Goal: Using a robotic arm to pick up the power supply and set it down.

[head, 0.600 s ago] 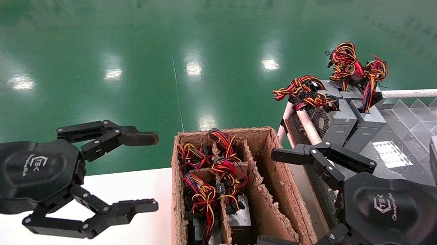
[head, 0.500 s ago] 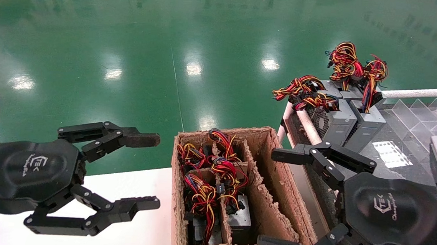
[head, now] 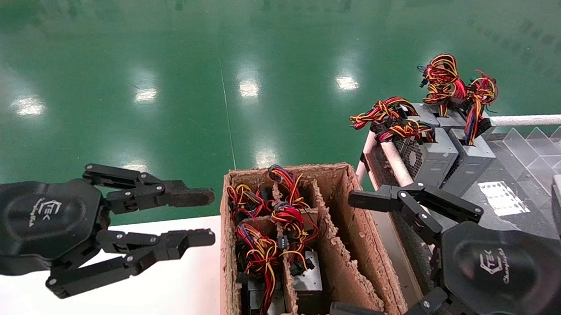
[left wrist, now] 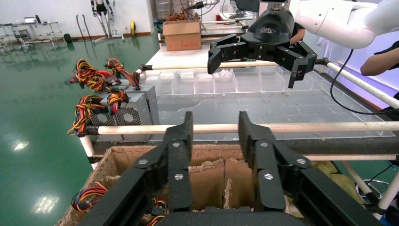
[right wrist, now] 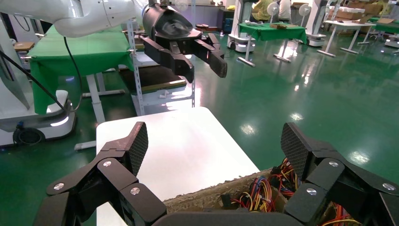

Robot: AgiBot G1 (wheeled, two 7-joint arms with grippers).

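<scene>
From the head view, the left gripper (head: 207, 219) hangs over the edge of the white table (head: 172, 293), its fingers spread a little with only a narrow gap between the tips and nothing between them. Just to its right stands the cardboard divider box (head: 348, 251), and down in its left compartments sit the power supplies (head: 309, 280) — grey metal under tangles of red, yellow and black wires, close beside the left fingertips but not touched. The right gripper (head: 352, 254) hovers over the box's right side, fingers splayed wide and empty. More grey units (head: 438, 158) stand on the rack (head: 535, 118) beyond.

The left wrist view looks between its own two dark fingers (left wrist: 179, 160), parted slightly, down onto the box's brown rim (left wrist: 211, 153); a wire bundle (left wrist: 89, 197) peeks up at one side. The other gripper (left wrist: 256, 61) shows farther off, spread open.

The right wrist view shows two ribbed pads (right wrist: 139, 146) held far apart, with the box's edge (right wrist: 211, 193) and coloured wires (right wrist: 263, 188) lying below the gap — nothing gripped.
</scene>
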